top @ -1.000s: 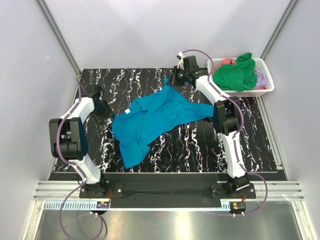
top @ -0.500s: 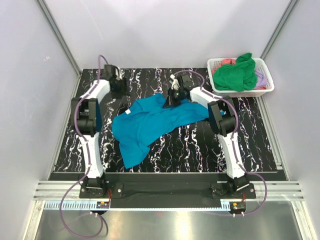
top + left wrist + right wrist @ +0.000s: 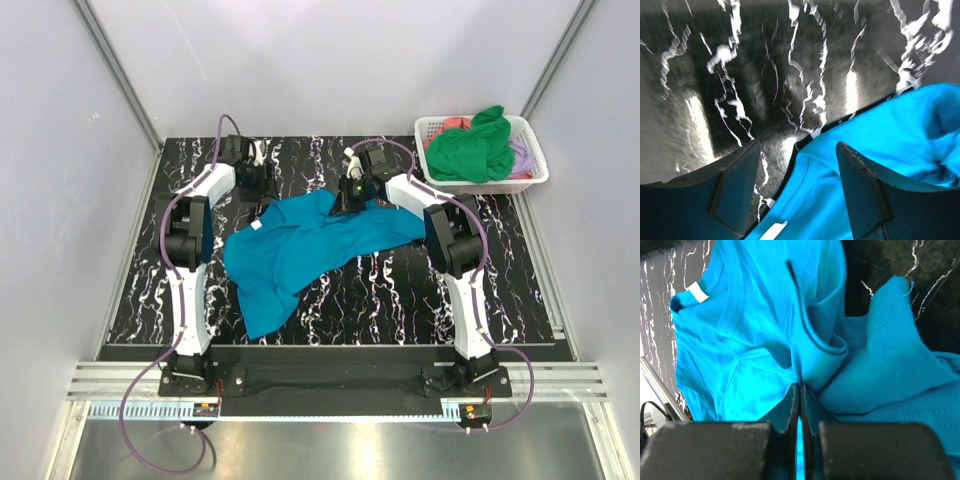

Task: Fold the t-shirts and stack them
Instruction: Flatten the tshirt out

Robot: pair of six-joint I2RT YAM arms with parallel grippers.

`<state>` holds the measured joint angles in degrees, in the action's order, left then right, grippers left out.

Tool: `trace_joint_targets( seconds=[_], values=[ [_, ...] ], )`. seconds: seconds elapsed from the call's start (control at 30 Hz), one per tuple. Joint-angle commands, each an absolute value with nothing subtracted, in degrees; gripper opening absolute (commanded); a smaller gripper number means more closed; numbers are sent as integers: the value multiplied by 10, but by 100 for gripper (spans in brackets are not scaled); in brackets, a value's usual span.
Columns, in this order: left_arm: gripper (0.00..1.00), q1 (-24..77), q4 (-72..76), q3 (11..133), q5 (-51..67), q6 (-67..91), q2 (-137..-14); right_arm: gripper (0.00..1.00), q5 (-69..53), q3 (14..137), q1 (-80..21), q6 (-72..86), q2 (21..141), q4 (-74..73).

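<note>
A teal-blue t-shirt (image 3: 300, 245) lies crumpled across the middle of the black marbled table. My right gripper (image 3: 350, 196) is shut on a fold of its upper edge; in the right wrist view the jaws (image 3: 801, 390) pinch the cloth (image 3: 765, 340), with the white neck label (image 3: 698, 291) at upper left. My left gripper (image 3: 262, 196) hangs open just above the shirt's upper-left edge; in the left wrist view its gripper (image 3: 797, 150) straddles the hem (image 3: 840, 170). Green (image 3: 470, 148), coral-pink (image 3: 455, 123) and lilac (image 3: 522, 152) shirts lie in the basket.
A white lattice basket (image 3: 534, 176) stands at the table's back right corner. The table (image 3: 400, 300) has metal frame rails along its sides and grey walls behind. Both arm bases sit at the near edge.
My left arm swung from the table's left side to the back and then right, over the shirt's upper-left edge. My right gripper pulled the shirt's top fold toward the middle.
</note>
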<state>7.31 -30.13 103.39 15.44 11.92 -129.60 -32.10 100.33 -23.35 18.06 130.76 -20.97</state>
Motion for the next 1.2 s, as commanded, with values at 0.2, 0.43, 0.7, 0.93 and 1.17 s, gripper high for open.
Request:
trace_joint_targets(
  seconds=[0.2, 0.43, 0.7, 0.93, 1.17],
  values=[
    [50, 101, -299, 986, 161, 116, -1290, 29, -284, 1060, -236, 156, 1288, -242],
    [4, 104, -300, 984, 164, 133, -1289, 29, -276, 1059, -235, 149, 1281, -240],
    [0, 104, -303, 982, 159, 138, -1283, 29, -263, 1056, -235, 136, 1284, -247],
    [0, 104, -314, 988, 147, 130, -1279, 35, -250, 1007, -236, 103, 1227, -224],
    [0, 104, -319, 984, 144, 122, -1277, 42, -264, 1003, -238, 95, 1220, -200]
  ],
)
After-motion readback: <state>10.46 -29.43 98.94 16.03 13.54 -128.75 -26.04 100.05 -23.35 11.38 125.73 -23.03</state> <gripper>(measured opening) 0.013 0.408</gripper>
